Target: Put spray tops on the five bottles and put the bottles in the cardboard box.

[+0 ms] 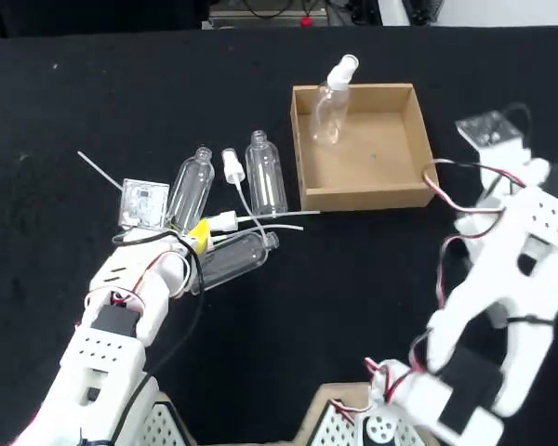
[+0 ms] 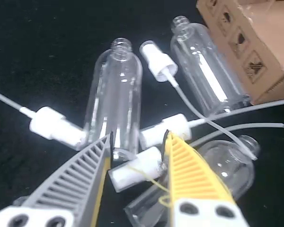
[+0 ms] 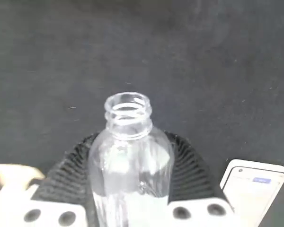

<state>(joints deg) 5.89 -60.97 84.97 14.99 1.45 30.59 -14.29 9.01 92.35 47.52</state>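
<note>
Left gripper (image 2: pixel 137 142): fingers part open over a loose spray top (image 2: pixel 132 171), not pinching its white body; I cannot make out its dip tube. Right gripper (image 3: pixel 132 139): fingers closed around the body of an uncapped bottle (image 3: pixel 128 156), with the threaded neck clear beyond the fingertips. Handling, my estimate: the bottles are thin clear plastic, empty, very light, smooth and round. They will roll, slip, or dent under a hard squeeze, so I should grip mid-body, not the neck. The tops are small, hard and light, with thin tubes that flex, so I should hold the collar, never the tube. Three more open bottles (image 1: pixel 265 172) lie on the black table (image 1: pixel 93 93) among loose tops (image 1: pixel 232 165), near the cardboard box (image 1: pixel 418 130). The box holds one capped bottle (image 1: pixel 333 102), leaning against the wall farthest from the arms with its sprayer above the rim.
</note>
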